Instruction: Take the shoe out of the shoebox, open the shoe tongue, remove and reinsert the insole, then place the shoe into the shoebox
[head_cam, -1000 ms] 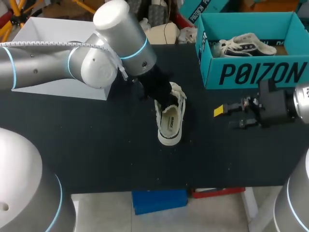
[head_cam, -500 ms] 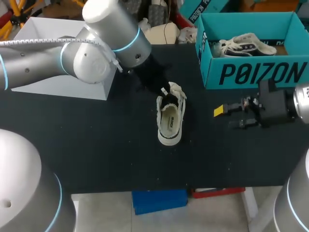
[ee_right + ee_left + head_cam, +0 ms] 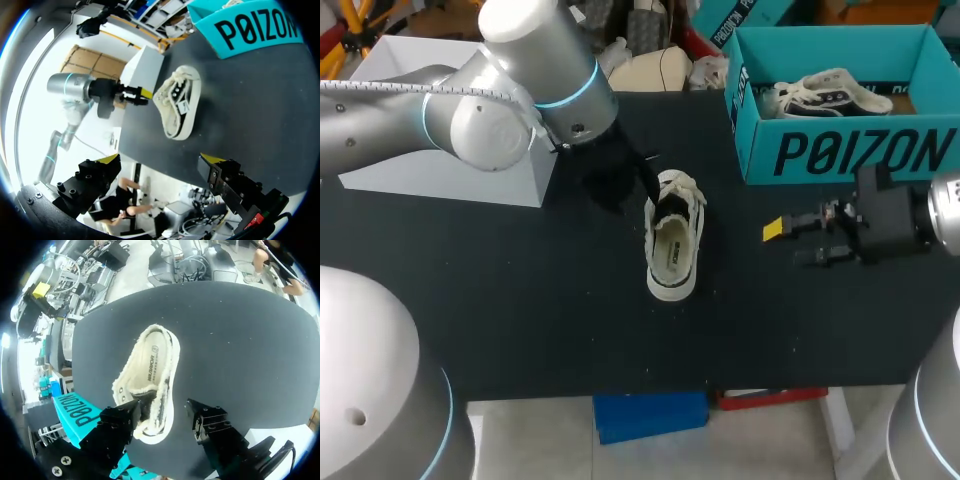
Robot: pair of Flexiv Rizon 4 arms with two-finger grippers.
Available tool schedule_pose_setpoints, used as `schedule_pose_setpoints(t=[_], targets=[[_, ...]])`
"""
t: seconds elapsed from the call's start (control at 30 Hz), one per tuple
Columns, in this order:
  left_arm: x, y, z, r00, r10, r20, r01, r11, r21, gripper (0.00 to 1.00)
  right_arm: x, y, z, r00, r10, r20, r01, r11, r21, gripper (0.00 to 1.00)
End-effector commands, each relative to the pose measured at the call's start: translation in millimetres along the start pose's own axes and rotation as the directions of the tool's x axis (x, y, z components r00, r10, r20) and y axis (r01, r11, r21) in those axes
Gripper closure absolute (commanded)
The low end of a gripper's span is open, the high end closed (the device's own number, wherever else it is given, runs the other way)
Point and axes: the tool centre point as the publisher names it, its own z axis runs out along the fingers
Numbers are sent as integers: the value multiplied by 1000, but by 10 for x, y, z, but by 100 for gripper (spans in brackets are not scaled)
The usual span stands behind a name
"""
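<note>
At table centre, the white canvas low-top shoe with a dark sole edge [image 3: 672, 240] lies on the black tabletop [image 3: 520, 300]. It is out of the teal cardboard shoebox [image 3: 840, 150], heel toward the front edge and toe toward the left arm.

Change over the last second: the left gripper [image 3: 159, 416] was right on the lace/tongue end of the shoe and has since backed off up and to the left. The shoe itself hasn't shifted.

Left wrist view: its fingers are spread, one finger against the toe rim and the other standing off. So it's not clamping anything.

The throat now shows as a dark gap in the head view, and the cream insole [image 3: 152, 365] is exposed along the shoe's length and seated. My read is that the tongue-open step is done or nearly done, with the insole pull next. I can't confirm how far the tongue is folded.

The right gripper [image 3: 160, 159] hasn't moved. It is parked well right of the shoe in front of the shoebox, fingers wide apart and empty.

A second pale shoe [image 3: 830, 92] sits inside the shoebox.

Next move probably needs one arm pinning the shoe while the other pinches the insole edge at the heel.
</note>
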Motion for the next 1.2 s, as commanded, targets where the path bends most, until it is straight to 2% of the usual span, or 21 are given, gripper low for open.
schedule_pose_setpoints(t=[0.03,0.23,0.57,0.77,1.2], targets=[[-64,48,116,1000,16,-25,-16,1000,17,44,4,6,2,1000,1,1,-1,1000,1,0],[-13,-8,241,994,46,-97,-42,998,50,55,4,6,2,1000,1,1,-1,1000,1,0],[148,-135,485,980,60,-187,-44,995,87,53,4,6,2,1000,1,1,-1,1000,1,0],[133,-171,631,976,77,-205,-61,994,86,54,4,6,2,1000,1,1,-1,1000,1,0],[244,-41,812,977,-11,-212,26,997,66,56,4,6,2,1000,1,1,-1,1000,1,0]])
